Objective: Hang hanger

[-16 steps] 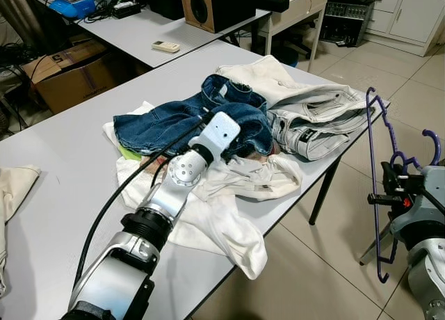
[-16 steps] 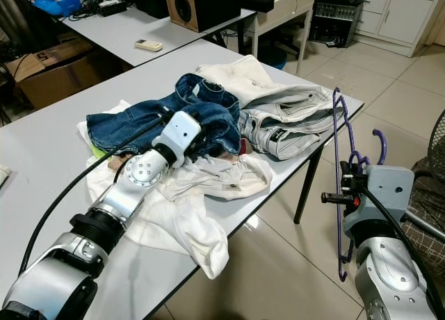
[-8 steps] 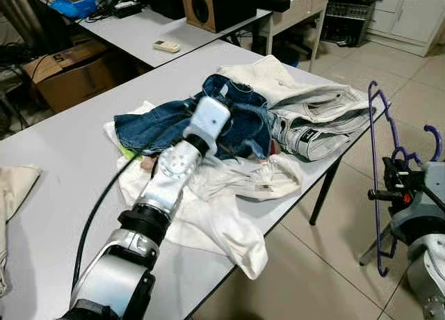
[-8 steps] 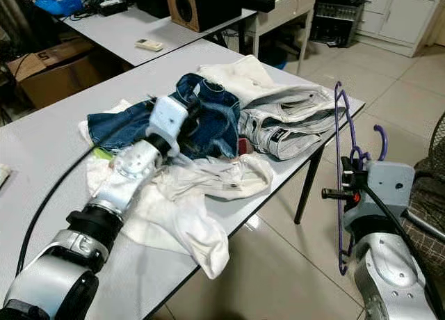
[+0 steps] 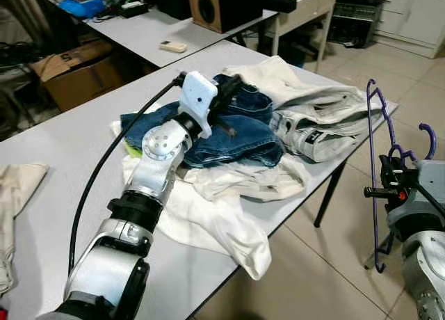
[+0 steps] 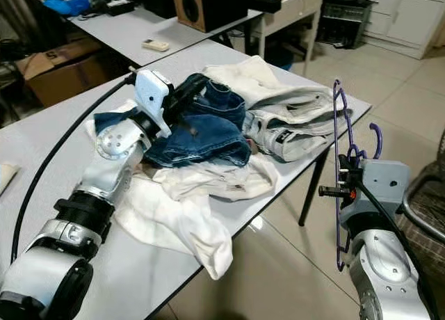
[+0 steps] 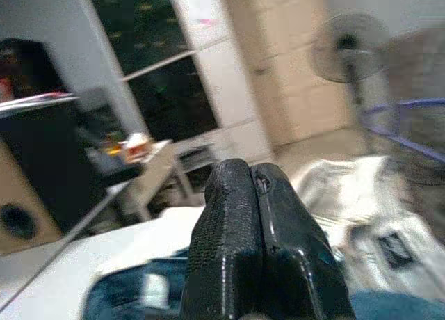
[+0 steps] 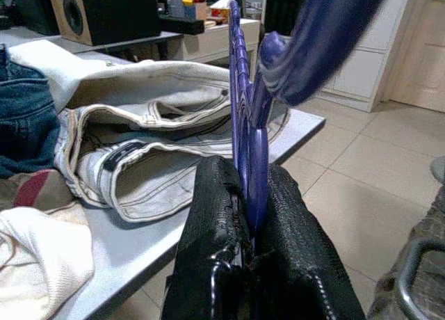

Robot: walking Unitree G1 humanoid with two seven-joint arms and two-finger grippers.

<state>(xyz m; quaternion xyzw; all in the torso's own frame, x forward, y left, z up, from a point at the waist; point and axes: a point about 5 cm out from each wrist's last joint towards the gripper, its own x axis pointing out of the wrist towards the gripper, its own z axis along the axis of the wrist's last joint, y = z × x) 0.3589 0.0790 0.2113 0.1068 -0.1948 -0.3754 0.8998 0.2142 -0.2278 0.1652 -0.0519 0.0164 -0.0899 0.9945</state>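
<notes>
A purple hanger (image 5: 373,174) hangs upright off the table's right edge, over the tiled floor. My right gripper (image 5: 384,190) is shut on it just below the hook (image 8: 245,125). My left gripper (image 5: 231,92) is raised above a pile of blue jeans (image 5: 236,136) in the middle of the grey table (image 5: 62,139). Its fingers (image 7: 261,250) are pressed shut, and I see nothing between them. Pale denim trousers (image 5: 320,125) lie at the table's right corner, close to the hanger.
White garments (image 5: 222,216) spill over the table's near edge. Behind stands a second table with a speaker (image 5: 215,3) and a remote (image 5: 173,46). A cardboard box (image 5: 69,69) sits on the floor at the left. Open tiled floor (image 5: 327,264) lies to the right.
My left gripper has risen out of the clothes pile and swung back and to the left; the blue jeans have shifted. The right gripper and hanger have barely moved.
</notes>
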